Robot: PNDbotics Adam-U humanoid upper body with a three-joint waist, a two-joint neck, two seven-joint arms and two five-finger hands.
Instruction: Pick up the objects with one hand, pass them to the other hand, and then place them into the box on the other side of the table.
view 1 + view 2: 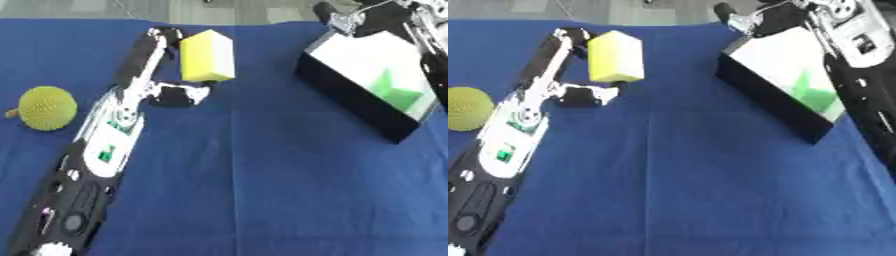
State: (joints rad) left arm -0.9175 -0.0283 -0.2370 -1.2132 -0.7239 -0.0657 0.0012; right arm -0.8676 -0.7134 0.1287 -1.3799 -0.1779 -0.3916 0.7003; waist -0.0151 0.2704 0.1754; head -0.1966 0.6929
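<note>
The yellow block (pixel 207 56) sits at the far side of the blue bench (pixel 262 190), caught between the long fingers of the left hand (pixel 156 75) on its outer face and the thumb curled below it, a pinch that looks meant to lift it for the handover. The right hand (pixel 750 20) is moving over the far corner of the box (pixel 785 82); I cannot tell how its fingers stand. A yellow knobbly ball (pixel 47 108) lies apart, near the left edge
</note>
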